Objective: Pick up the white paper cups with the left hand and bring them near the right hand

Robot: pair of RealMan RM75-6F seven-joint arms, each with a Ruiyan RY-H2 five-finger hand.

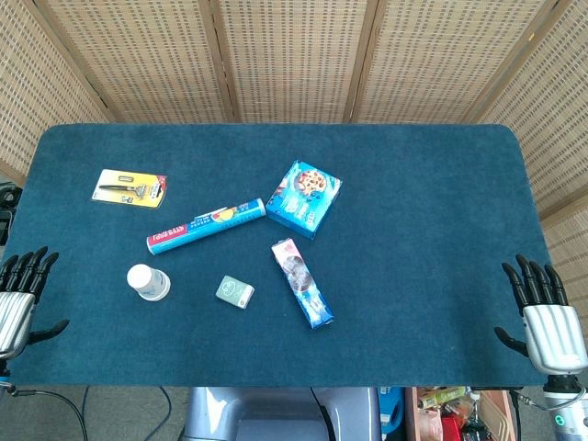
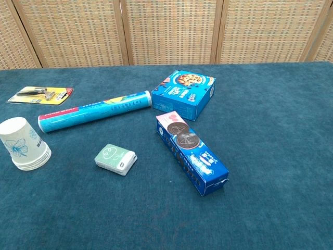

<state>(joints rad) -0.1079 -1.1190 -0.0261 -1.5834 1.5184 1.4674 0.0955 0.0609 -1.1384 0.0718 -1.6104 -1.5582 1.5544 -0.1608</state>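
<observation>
A stack of white paper cups point(image 1: 148, 282) with a blue flower print stands upside down on the blue table, left of centre; the chest view shows the cups point(image 2: 24, 144) at its left edge. My left hand point(image 1: 20, 292) hovers well above the table's left edge with its fingers spread, holding nothing, a fair way left of the cups. Far across the table, my right hand point(image 1: 544, 312) hovers well above the right edge, fingers spread and empty. Neither hand appears in the chest view.
Near the cups lie a long blue food-wrap tube point(image 1: 206, 226), a small green pack point(image 1: 235, 292), a blue cookie sleeve point(image 1: 302, 283), a blue cookie box point(image 1: 304, 197) and a yellow razor card point(image 1: 130, 187). Wicker screens stand behind the table point(image 1: 432, 211).
</observation>
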